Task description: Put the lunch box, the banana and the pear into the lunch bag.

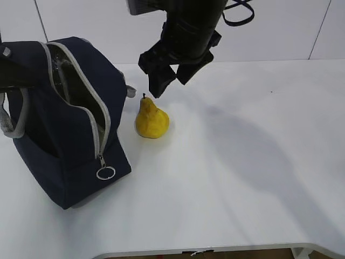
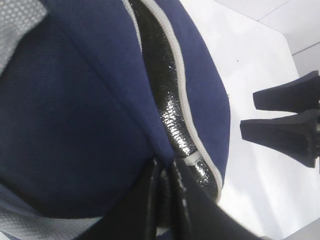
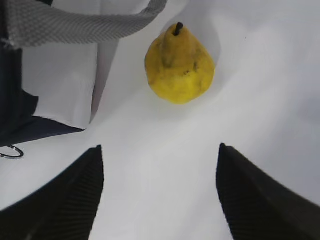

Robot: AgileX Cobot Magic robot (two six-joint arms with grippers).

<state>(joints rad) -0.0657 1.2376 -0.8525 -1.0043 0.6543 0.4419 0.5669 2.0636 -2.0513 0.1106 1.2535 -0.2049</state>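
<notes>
The right gripper [image 1: 168,82] hangs just above and behind the pear [image 1: 152,120], its jaws spread wide with nothing between them; the left gripper [image 2: 167,192], jaws pressed together, pinches the fabric edge of the lunch bag [image 1: 64,145] beside the zipper [image 1: 91,97] and holds the mouth open. The pear stands upright on the white table [image 1: 242,178], stem up, just beside the bag's right wall and apart from it. The step in hand appears to be grasping the pear: the jaws would best come down centred on the stem and close across the broad lower body, since the narrow neck would likely let a rounded, smooth-skinned fruit slip. The pear is yellow, squat and faintly speckled; the bag is soft navy weave with a glossy black lining [image 2: 170,110], grey webbing handles and a metal ring pull [image 1: 105,172]. Neither lunch box nor banana is visible; whether they are inside cannot be told.
</notes>
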